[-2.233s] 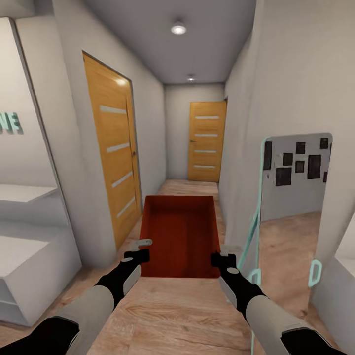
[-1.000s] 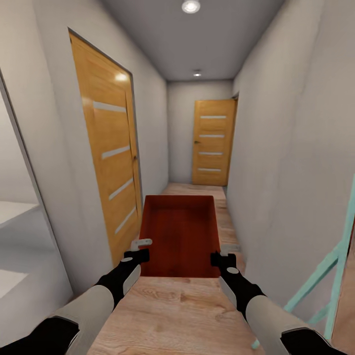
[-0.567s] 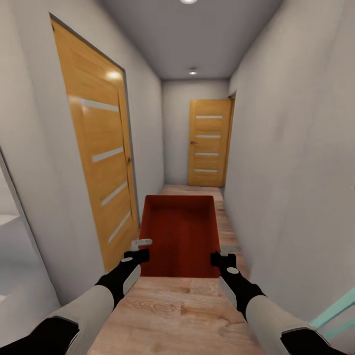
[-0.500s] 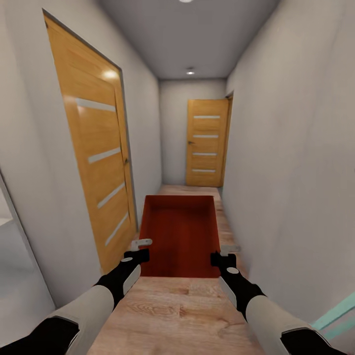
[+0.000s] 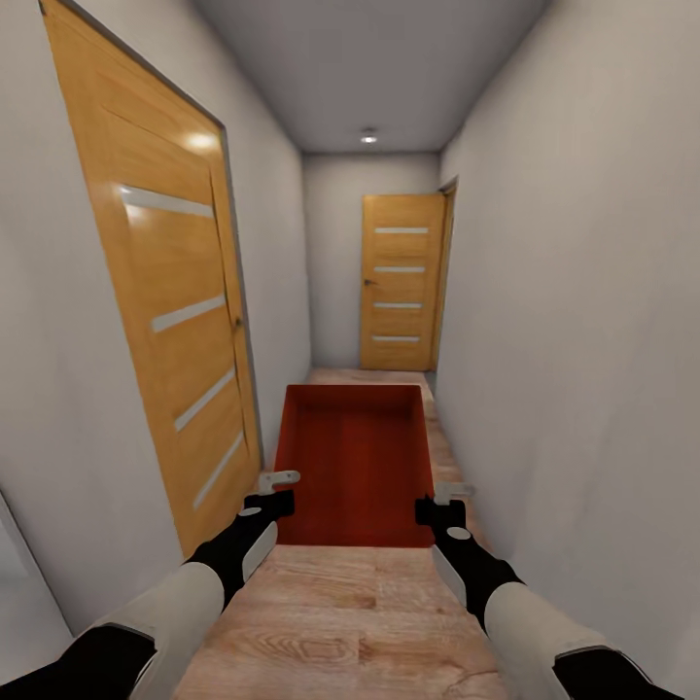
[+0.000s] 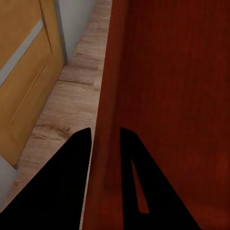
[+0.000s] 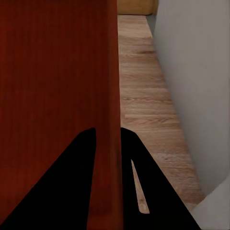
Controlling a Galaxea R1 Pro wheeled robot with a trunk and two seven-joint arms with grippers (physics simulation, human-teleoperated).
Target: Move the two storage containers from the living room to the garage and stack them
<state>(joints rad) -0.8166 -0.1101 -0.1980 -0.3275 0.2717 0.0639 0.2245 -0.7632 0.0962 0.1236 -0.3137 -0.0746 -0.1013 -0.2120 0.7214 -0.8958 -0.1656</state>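
One red-orange open-topped storage container point(image 5: 355, 462) hangs in front of me over the light wood-plank corridor floor, held between both arms. My left gripper point(image 5: 279, 491) is shut on its left wall, and in the left wrist view the two dark fingers straddle that wall point(image 6: 106, 143). On the opposite side my right gripper point(image 5: 442, 498) is shut on the right wall, which runs between the fingers in the right wrist view point(image 7: 109, 139). The container point(image 6: 172, 96) point(image 7: 52, 86) is empty inside.
I am in a narrow corridor with grey walls close on both sides. A light wooden door point(image 5: 160, 292) stands shut on the left wall. Another wooden door point(image 5: 399, 282) closes the far end. Wood planks point(image 5: 340, 622) run ahead.
The view has advanced down the corridor: the mirror, teal frame and white shelves have slid out of sight and the left door looms larger. Both grippers keep the same hold on the container.
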